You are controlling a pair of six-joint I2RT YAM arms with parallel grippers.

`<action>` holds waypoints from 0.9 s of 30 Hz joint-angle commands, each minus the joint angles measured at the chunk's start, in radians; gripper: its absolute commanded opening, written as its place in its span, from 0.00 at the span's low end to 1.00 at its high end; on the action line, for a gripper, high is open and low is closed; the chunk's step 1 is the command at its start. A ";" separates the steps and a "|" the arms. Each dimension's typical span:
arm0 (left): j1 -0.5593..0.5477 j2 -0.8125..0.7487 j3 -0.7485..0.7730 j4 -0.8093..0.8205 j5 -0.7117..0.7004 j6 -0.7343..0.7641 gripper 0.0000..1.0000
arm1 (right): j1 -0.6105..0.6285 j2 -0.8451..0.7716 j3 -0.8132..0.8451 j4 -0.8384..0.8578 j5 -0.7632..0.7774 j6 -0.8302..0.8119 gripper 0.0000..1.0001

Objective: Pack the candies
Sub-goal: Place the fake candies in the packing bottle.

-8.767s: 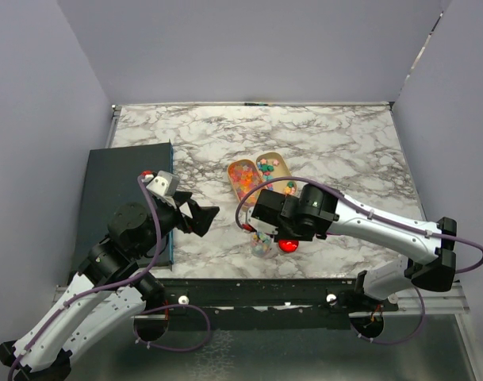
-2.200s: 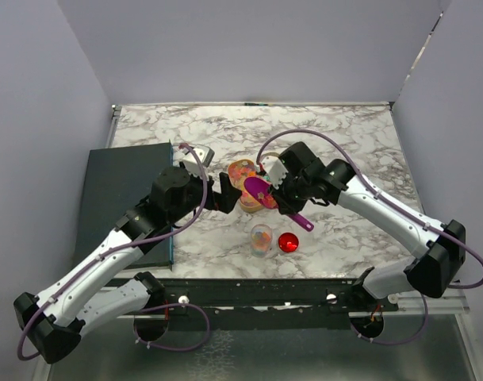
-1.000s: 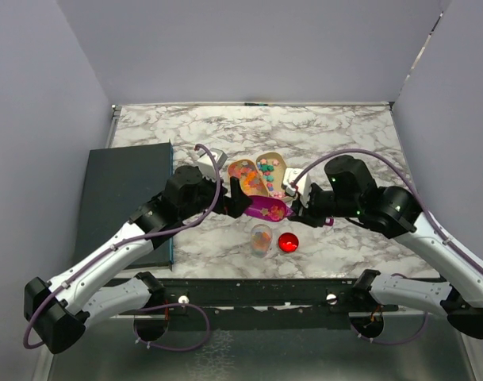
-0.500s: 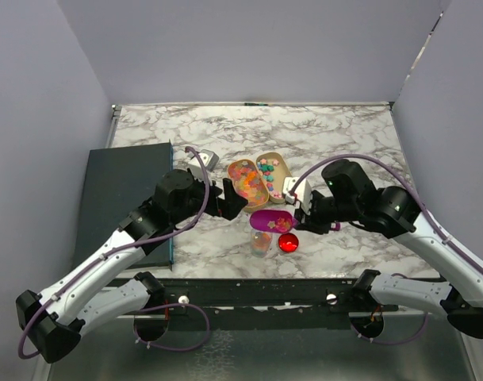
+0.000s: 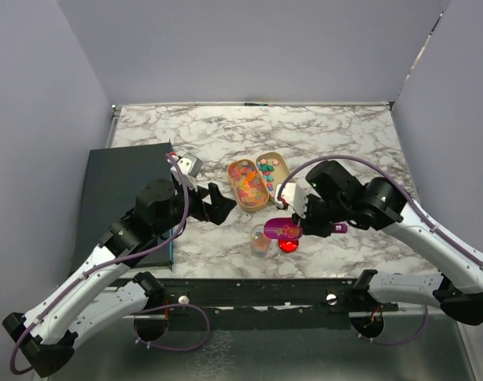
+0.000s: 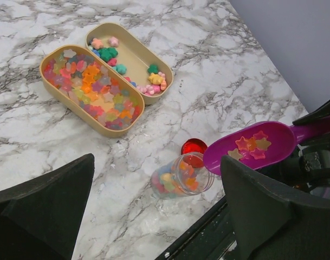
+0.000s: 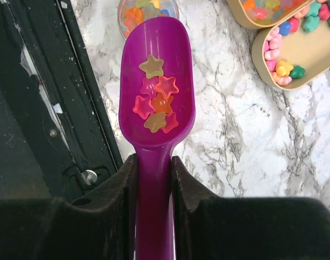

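My right gripper (image 5: 306, 225) (image 7: 153, 162) is shut on the handle of a purple scoop (image 5: 282, 230) (image 7: 156, 59). The scoop holds several star-shaped candies (image 7: 154, 100) (image 6: 251, 144) and is level. Its front lip hangs just over the rim of a clear jar (image 5: 261, 240) (image 6: 181, 176) (image 7: 148, 11) partly filled with candies. A red lid (image 5: 287, 246) (image 6: 194, 146) lies on the table right beside the jar. My left gripper (image 5: 213, 205) (image 6: 157, 162) is open and empty, above the table left of the jar.
Two tan oval trays sit behind the jar: one (image 5: 232, 178) (image 6: 50, 91) full of candies, the other (image 5: 277, 163) (image 6: 135, 54) with fewer along its edges. A dark board (image 5: 118, 190) covers the table's left side. The black front rail (image 5: 249, 290) runs just below the jar.
The right gripper has carried the loaded scoop from beside the trays down to the jar's rim. The left arm has drawn back to the left, away from the trays.
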 commanded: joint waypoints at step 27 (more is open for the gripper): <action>0.002 -0.156 -0.105 -0.072 -0.103 0.072 0.99 | 0.288 0.294 0.295 -0.255 0.423 0.154 0.00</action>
